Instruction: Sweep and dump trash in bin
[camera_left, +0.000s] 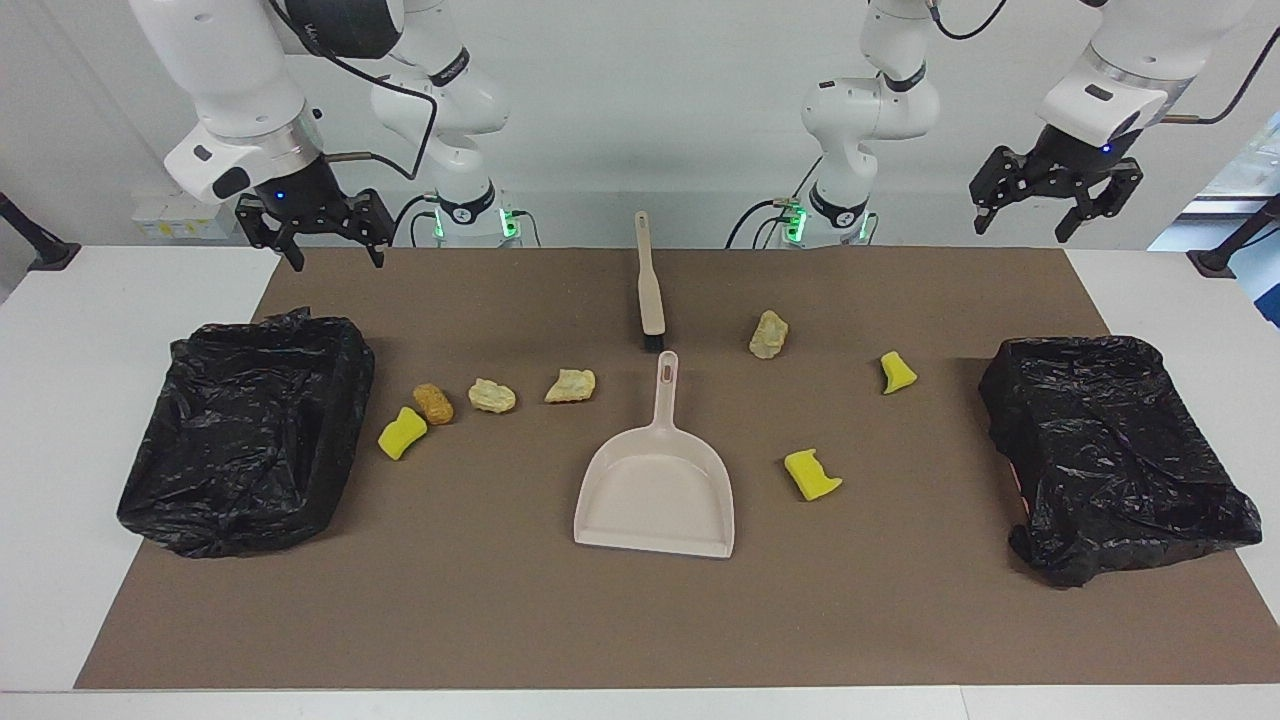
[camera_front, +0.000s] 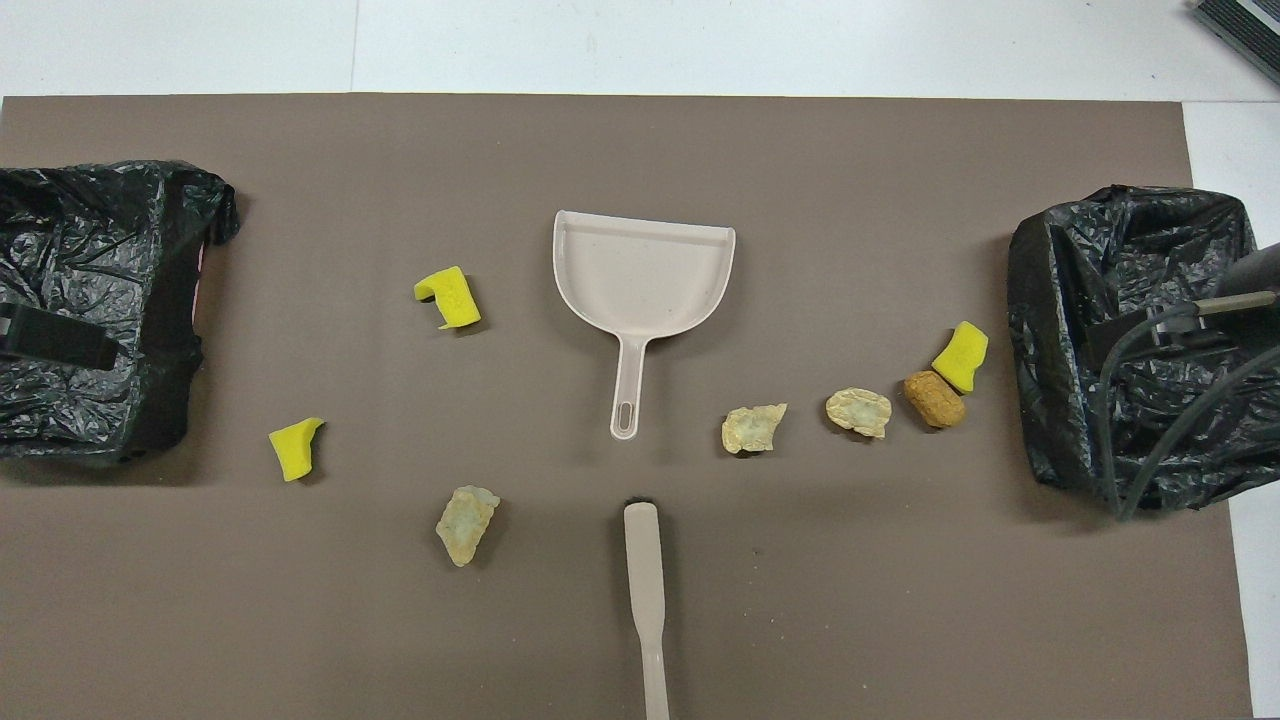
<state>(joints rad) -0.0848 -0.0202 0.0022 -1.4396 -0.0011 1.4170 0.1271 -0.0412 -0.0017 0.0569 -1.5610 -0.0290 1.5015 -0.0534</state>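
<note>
Two white robot arms are waiting, raised above the two bins. The left pincer (camera_left: 1058, 205) is hanging straight down with fingers spread apart and nothing between them. The right pincer (camera_left: 333, 238) is pointing down, likewise spread and holding nothing.

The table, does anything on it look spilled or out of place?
Yes: seven bits of trash lie loose on the mat, three yellow sponge chunks and four bread-like lumps, none in either bin. The dustpan is empty and the brush lies untouched.
</note>
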